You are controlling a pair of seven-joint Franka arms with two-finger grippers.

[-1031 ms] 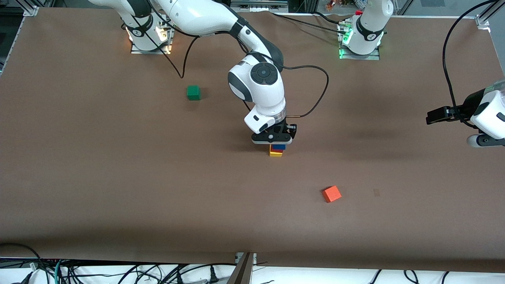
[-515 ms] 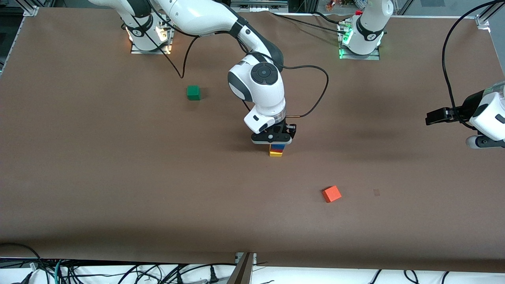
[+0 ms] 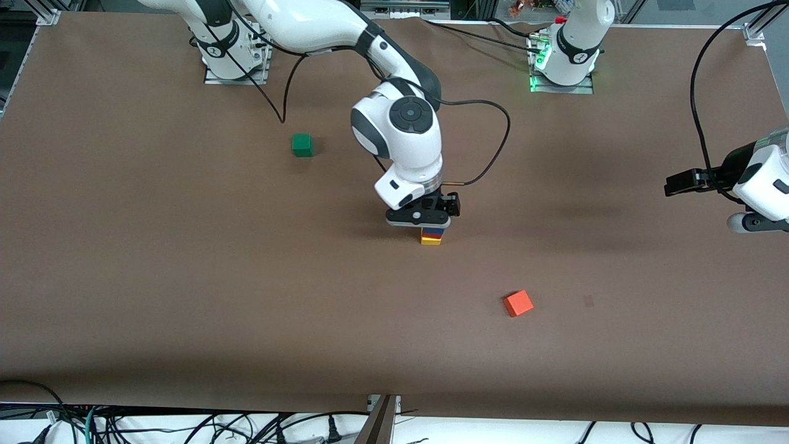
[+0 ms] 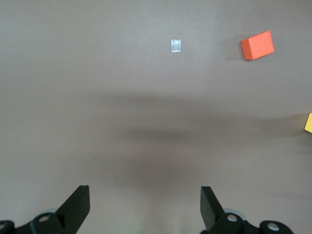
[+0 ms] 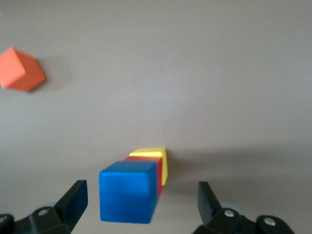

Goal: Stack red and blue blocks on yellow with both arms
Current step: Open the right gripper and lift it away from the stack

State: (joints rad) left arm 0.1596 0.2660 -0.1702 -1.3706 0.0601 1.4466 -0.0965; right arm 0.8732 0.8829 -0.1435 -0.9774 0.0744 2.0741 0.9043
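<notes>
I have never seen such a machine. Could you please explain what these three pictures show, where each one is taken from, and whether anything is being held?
These are two white robot arms at a brown table, each ending in a black two-finger claw. The large picture looks down from a high camera facing them; the two small pictures come from cameras on the wrists.

In the middle stands a stack: a small matte yellow cube at the bottom, a deep red cube on it, a royal blue cube on top. The right claw is open over the stack, its fingers either side of the blue cube without touching. The left claw waits open over bare table. Nothing is held.

An orange cube and a green cube lie apart.
</notes>
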